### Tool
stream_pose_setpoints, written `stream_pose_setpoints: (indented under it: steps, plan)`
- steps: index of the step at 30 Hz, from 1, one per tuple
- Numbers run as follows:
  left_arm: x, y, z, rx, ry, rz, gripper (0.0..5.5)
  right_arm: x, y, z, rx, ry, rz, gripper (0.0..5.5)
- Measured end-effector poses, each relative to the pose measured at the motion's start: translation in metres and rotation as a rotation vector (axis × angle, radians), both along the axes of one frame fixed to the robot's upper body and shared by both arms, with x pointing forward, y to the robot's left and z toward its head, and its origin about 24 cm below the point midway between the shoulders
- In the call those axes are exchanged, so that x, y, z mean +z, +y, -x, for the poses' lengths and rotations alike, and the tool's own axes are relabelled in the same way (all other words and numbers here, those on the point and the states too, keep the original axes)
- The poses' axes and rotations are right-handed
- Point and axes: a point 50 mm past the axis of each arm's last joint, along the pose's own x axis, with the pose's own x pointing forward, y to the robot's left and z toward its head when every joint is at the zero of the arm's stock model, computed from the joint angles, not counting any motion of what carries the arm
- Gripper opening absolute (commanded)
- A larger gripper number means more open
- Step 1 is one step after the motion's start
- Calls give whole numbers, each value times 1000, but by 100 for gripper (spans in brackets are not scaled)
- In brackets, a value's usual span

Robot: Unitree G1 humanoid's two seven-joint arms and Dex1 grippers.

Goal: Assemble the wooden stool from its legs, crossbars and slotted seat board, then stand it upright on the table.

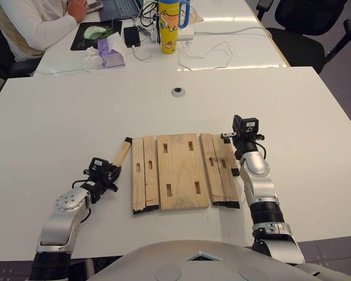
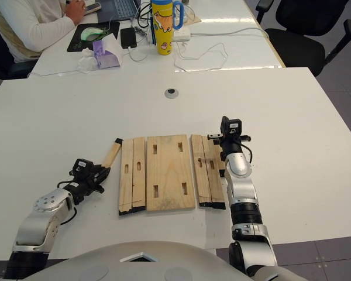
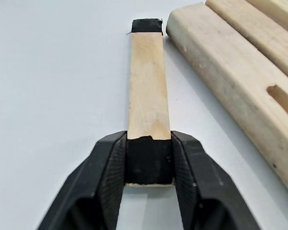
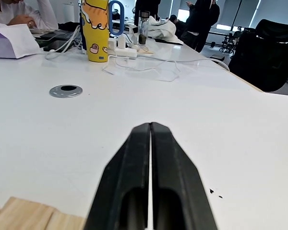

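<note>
Bright, even indoor light, faint soft shadows, pale glare on white table [image 4: 259, 143]

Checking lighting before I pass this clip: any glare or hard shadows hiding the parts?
Left eye view: glare on the far desk; boards evenly lit. Left wrist view: soft shadows beside the crossbar held in the left gripper. Right wrist view: bright windows behind, mild sheen on the table.

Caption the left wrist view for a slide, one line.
Left gripper shut on the black-taped end of a wooden crossbar lying on the white table beside a slotted leg.
</note>
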Motion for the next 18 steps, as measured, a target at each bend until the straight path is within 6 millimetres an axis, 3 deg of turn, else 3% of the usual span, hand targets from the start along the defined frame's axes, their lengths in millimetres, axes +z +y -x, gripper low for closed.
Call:
stream_pose_setpoints:
  steps: [9, 13, 18]
  plan:
    - [4, 10, -10, 85, -73, -59, 134, 3, 1, -3, 1, -12, 0, 0]
    - [35, 15, -36, 115, -280, -101, 134, 11, 3, -7, 18, -31, -16, 28]
    - [65, -12, -49, -36, -461, -38, 134, 41, 24, -22, 223, 2, -268, 97]
